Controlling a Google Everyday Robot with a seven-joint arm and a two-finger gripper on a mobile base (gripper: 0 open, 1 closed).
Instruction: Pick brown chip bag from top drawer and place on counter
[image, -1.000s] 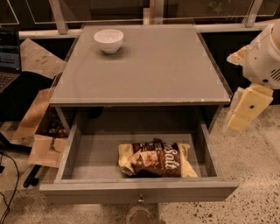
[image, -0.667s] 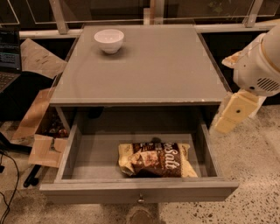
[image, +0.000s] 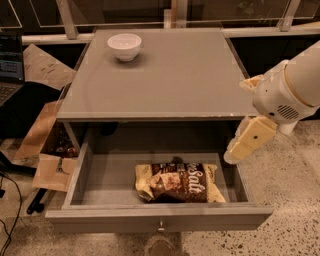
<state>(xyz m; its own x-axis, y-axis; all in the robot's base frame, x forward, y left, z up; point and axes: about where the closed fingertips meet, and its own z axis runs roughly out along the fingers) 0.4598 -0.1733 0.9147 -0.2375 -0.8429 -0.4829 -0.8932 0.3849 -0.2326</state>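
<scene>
Risks clipping the right wall of the top drawer (image: 240, 176) on any descent from here, with the pincer (image: 238, 152) hanging just above and outside that wall, beside the right front corner of the desk (image: 170, 80); holds the pincer wide open; could also knock the desk's front edge on reaching inward, given the shallow opening under it; may pinch only a loose fold of the brown chip bag (image: 177, 182), or skid off, judging by the crinkly, puffed look; might catch the bag on the drawer front during the lift and drop it back inside; poses little threat to the white bowl (image: 124, 46), well apart at the desk's far left. Finds the bag lying flat on the drawer floor, near the front, slightly right of centre, lettering up; sits below and left of the pincer, near but not touching, with the drawer's right wall between.
</scene>
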